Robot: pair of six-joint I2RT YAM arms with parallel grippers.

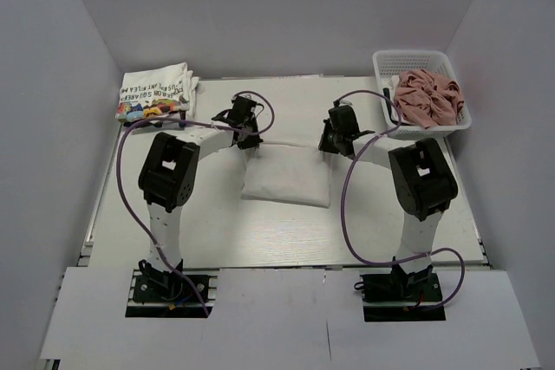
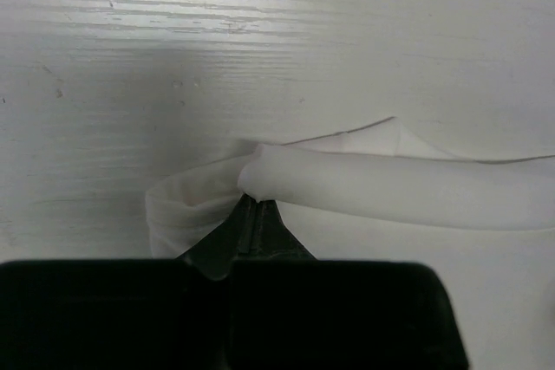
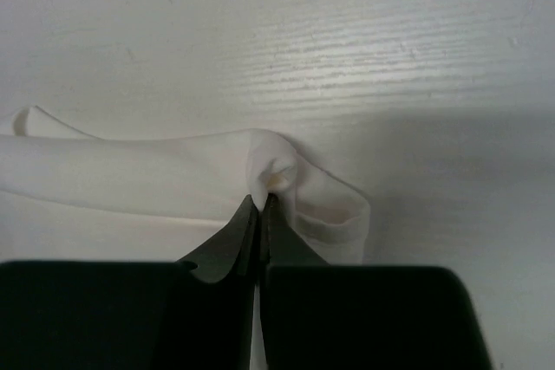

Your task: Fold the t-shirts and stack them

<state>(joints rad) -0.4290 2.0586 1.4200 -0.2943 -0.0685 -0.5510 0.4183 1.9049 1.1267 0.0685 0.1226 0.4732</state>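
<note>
Nearest, 2 arm bases (image 1: 169, 288) at the near edge of the table (image 1: 217, 231), both arms reaching forward. Just beyond, in the middle of the table, a white t-shirt (image 1: 286, 178), already folded down to a plump rectangle. At its far-left corner, the left gripper (image 2: 257, 204), clamped tight on a rolled fold of that cloth. At its far-right corner, the right gripper (image 3: 263, 202), likewise closed on a bunched fold. Held at both far corners, probably to keep that edge level and land the next fold square rather than skewed. Judged as mid-fold, or about to carry the bundle away. Farther back on the left, a folded stack (image 1: 154, 94), print showing on top: the likely destination, set well apart from the working area. Farther back on the right, a white mesh basket (image 1: 408, 55) holding a crumpled dusty pink t-shirt (image 1: 427, 97), not yet folded, parked there as waiting supply.
</note>
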